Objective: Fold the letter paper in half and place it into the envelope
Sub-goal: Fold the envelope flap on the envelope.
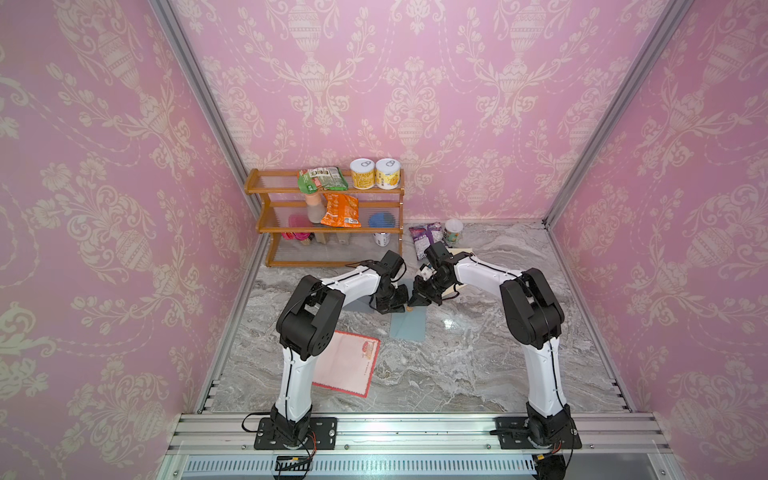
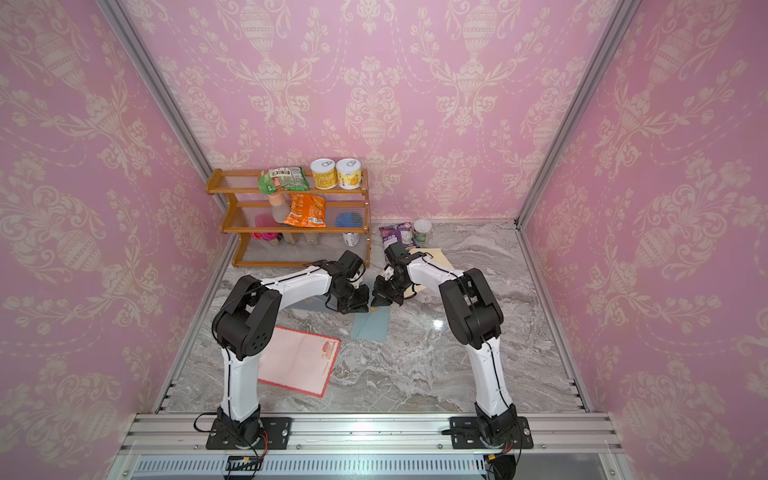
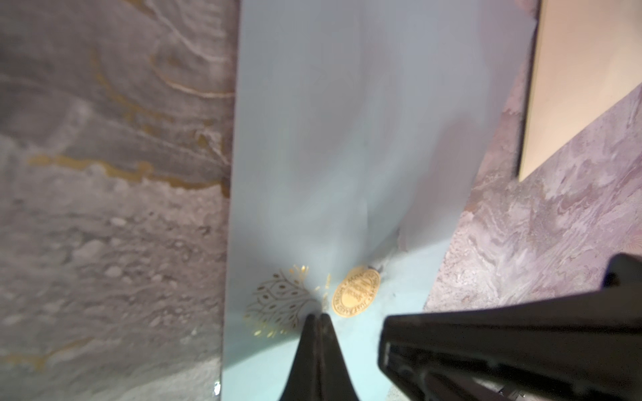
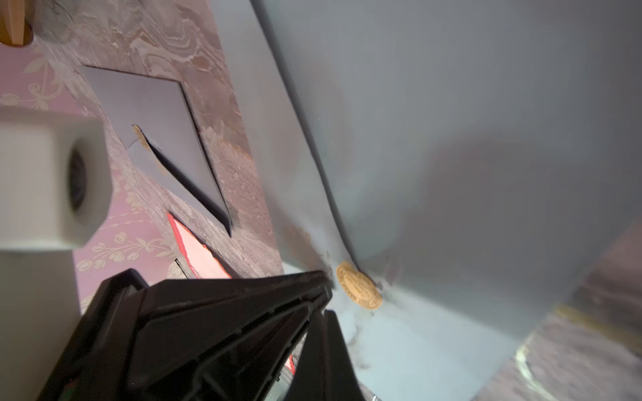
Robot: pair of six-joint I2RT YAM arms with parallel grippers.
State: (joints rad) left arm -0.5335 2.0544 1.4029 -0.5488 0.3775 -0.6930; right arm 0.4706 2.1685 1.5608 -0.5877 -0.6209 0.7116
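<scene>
Both hands are seen closed. Left hand (image 3: 317,317) & right hand (image 1: 415,301) are held tip to tip at envelope (image 1: 409,328) flap end, by gold seal (image 3: 356,291); a pinch can't be told. Letter paper (image 1: 349,361) is laid flat on tabletop (image 1: 457,365), well apart from both hands, nearer left arm's base.

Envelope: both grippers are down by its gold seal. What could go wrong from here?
The left gripper and right gripper, both shut, sit almost tip to tip at the gold seal and might collide. Tugging there may tear or drag the envelope. The letter paper is not yet folded, so it likely won't fit.
</scene>
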